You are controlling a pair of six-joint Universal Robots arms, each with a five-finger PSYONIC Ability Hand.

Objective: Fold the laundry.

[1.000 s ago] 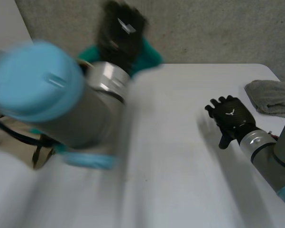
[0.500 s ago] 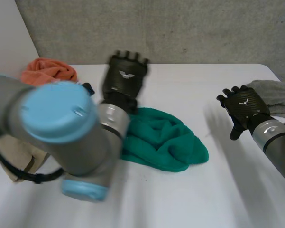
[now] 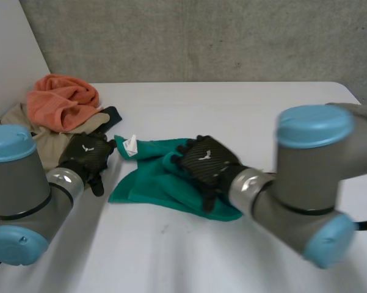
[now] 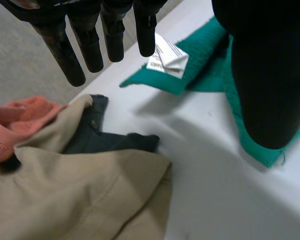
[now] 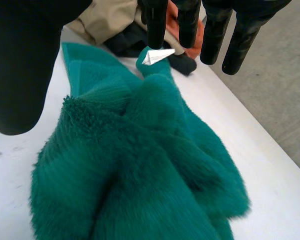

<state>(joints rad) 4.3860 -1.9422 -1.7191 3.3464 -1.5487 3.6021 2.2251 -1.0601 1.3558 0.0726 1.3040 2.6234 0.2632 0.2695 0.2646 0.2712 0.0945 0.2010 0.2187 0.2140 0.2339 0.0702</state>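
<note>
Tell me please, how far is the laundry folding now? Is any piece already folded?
Nothing looks folded yet. The green towel lies crumpled on the table, its white tag showing. The right hand is open over its middle; the left hand is open near its tagged corner, holding nothing. The orange towel, beige garment and dark piece wait in a pile.

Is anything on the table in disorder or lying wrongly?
The green towel lies crumpled, not flat, its white label turned up at one corner. The orange towel, beige garment and a dark garment sit heaped, unfolded, beside the left hand.
</note>
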